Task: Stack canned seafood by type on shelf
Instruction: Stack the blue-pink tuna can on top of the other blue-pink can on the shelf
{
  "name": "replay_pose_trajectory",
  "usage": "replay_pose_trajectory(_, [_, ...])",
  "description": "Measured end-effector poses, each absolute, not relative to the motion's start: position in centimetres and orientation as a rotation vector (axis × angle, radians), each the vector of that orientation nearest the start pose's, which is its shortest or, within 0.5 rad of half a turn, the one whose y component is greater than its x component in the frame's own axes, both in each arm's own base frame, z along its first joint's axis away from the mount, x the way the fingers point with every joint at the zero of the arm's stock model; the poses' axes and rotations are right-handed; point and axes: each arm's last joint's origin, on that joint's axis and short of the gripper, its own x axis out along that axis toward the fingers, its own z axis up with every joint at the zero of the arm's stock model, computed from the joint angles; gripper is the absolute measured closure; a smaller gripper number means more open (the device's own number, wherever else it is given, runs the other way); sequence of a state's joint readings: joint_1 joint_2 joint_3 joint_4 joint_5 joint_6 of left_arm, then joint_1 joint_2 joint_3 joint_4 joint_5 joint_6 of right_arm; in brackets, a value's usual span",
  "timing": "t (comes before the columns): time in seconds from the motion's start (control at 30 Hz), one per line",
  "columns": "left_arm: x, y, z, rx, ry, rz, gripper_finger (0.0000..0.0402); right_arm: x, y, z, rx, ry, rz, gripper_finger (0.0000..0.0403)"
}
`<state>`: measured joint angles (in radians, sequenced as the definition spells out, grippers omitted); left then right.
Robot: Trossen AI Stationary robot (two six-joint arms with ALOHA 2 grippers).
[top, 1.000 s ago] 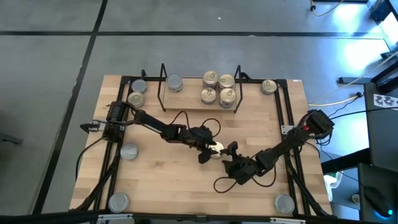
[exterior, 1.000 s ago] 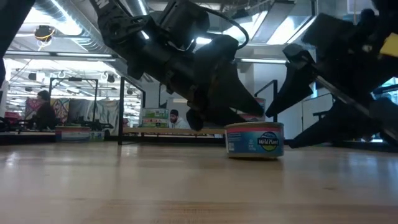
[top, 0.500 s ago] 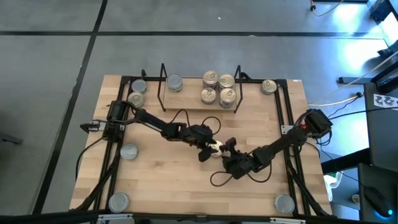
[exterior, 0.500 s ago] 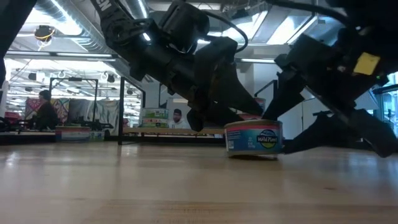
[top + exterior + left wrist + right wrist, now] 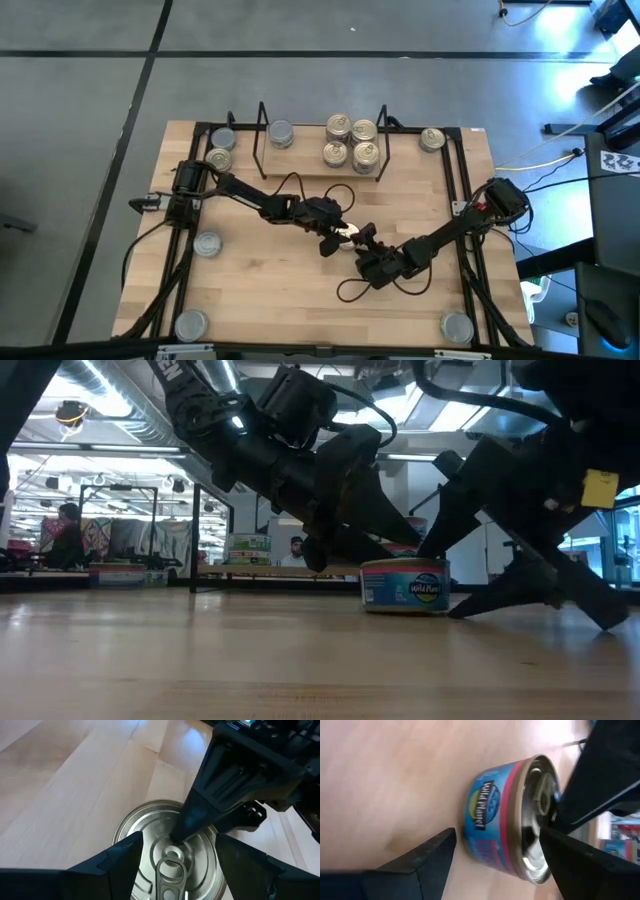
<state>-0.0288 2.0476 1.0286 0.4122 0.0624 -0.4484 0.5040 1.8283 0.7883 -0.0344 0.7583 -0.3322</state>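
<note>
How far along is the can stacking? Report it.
Done: the shelf holds four gold-lidded tins grouped together and one silver-lidded tin apart.
In hand: a silver-lidded centre tin sits on the table, with the left gripper and right gripper both open around it. It is not lifted.
Left: six loose tins near the table's edges.

Open lab or workshop hall, exposed ceiling ducts (image 5: 110,415), grey concrete floor (image 5: 300,60), distant workbenches (image 5: 120,573)
</note>
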Motion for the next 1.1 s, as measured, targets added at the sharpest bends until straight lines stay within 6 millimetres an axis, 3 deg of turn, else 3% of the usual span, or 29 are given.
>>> replay_pose_trajectory(0.47, [40.0, -1.3, 10.6, -0.454, 0.621, 0.038, 0.0149, 28.4, 11.8, 9.6, -0.939, 0.925, -0.134, 0.0110])
replay_pose_trajectory(0.7, [40.0, -1.4, 10.6, -0.458, 0.622, 0.030, 0.0149, 29.1, 12.0, 9.9, -0.887, 0.847, -0.166, 0.0111])
replay_pose_trajectory(0.83, [40.0, -1.4, 10.6, -0.466, 0.622, 0.031, 0.0149, 29.2, 11.9, 9.8, -0.857, 0.845, -0.173, 0.0140])
replay_pose_trajectory(0.97, [39.9, -1.4, 10.6, -0.464, 0.623, 0.032, 0.0149, 29.1, 11.9, 9.7, -0.835, 0.845, -0.189, 0.0198])
replay_pose_trajectory(1.1, [39.9, -1.4, 10.6, -0.465, 0.622, 0.032, 0.0148, 29.1, 12.0, 9.7, -0.833, 0.841, -0.200, 0.0205])
